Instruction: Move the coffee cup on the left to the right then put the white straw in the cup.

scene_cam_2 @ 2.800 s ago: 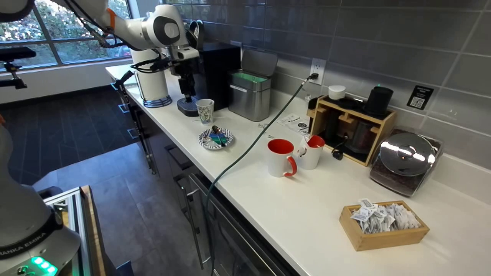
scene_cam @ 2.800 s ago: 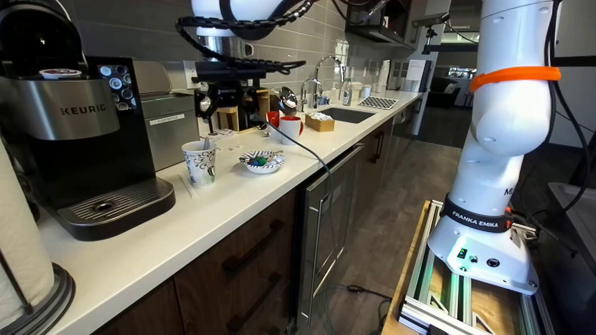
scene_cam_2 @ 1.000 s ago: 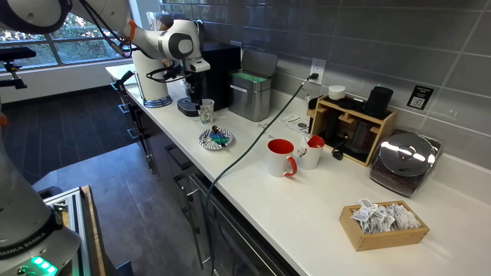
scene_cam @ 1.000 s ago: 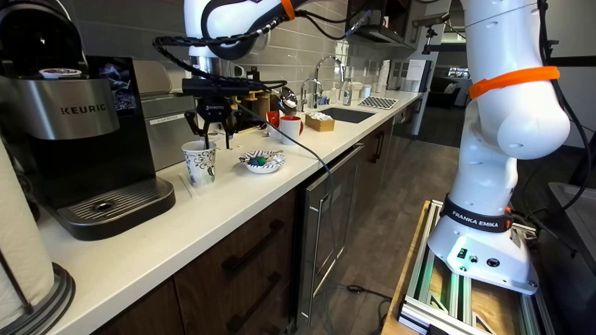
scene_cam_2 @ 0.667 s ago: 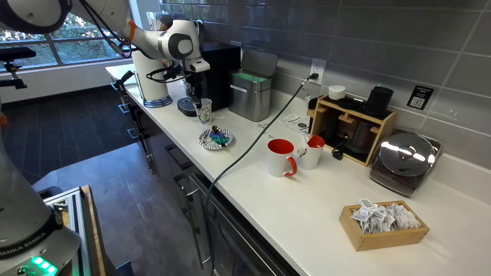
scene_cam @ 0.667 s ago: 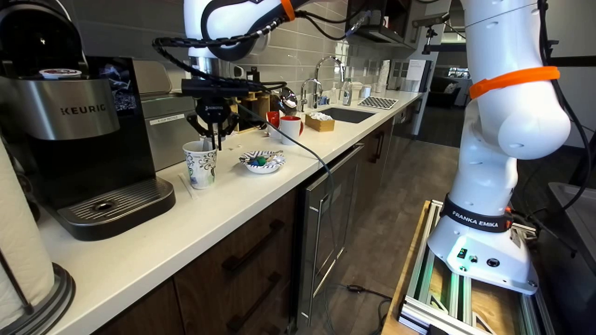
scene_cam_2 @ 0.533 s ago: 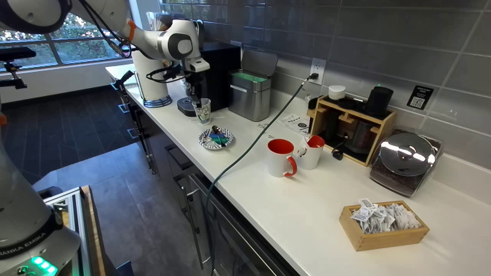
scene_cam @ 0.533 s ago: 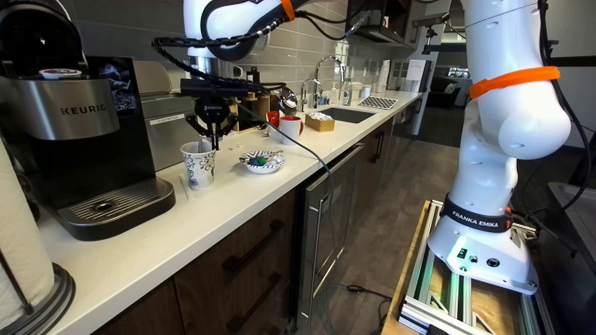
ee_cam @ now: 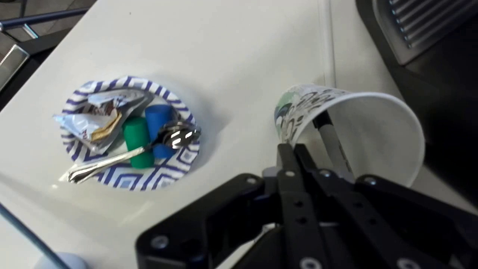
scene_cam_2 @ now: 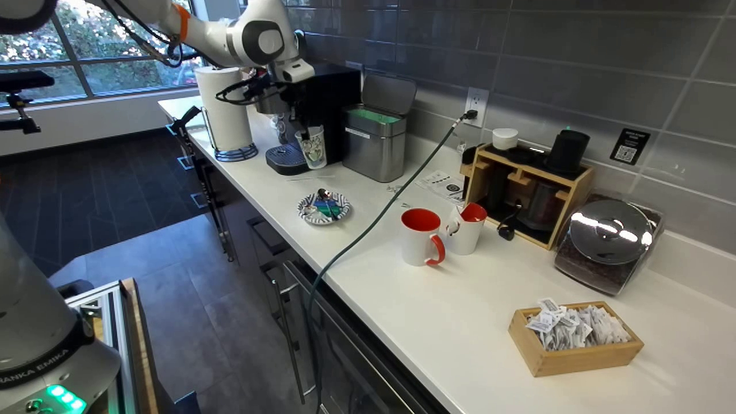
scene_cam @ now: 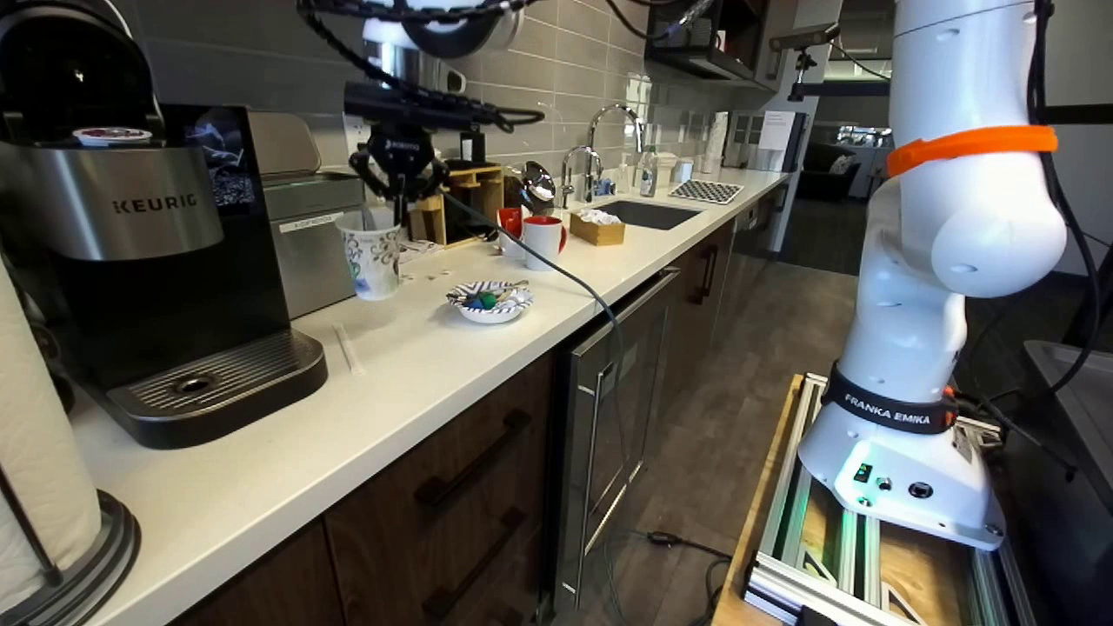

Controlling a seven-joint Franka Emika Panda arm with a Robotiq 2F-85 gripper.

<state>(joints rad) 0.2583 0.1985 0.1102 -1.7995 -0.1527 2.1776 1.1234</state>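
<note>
Over by the Keurig coffee machine (scene_cam: pixel 165 209), the gripper (ee_cam: pixel 293 149) has its fingers pinched nearly together, with the coffee cup (scene_cam: pixel 374 261) caught by its wall at the rim. The cup is up off the counter (scene_cam_2: pixel 460 322), tipped a little from upright, near a steel bin (scene_cam_2: pixel 376 146) with its lid raised. Peering in through the wrist view, I can make out a grey marker (ee_cam: pixel 335 145) with a black end slanting inside the cup, partly hidden by the gripper. The white straw (scene_cam: pixel 349 349) is lying on the counter, outside the cup, near the machine's drip tray (scene_cam: pixel 228 372).

Just along from it sits a low paper bowl (ee_cam: pixel 127 183) with a blue pattern. A metal spoon (ee_cam: pixel 112 160) lies across it over a green cylinder (ee_cam: pixel 137 134) and a blue cylinder (ee_cam: pixel 158 114), and a crumpled wrapper (ee_cam: pixel 112 123) sits beside them. A cord (scene_cam_2: pixel 374 224) runs from the wall outlet (scene_cam_2: pixel 478 103) over the counter's front edge. On the other side of that cord from the bowl, a white mug (scene_cam_2: pixel 415 244) with a red handle stands right next to another red-lined mug (scene_cam_2: pixel 467 238), and well apart from those is a wooden box (scene_cam_2: pixel 586 363) full of white packets (scene_cam_2: pixel 566 333).
</note>
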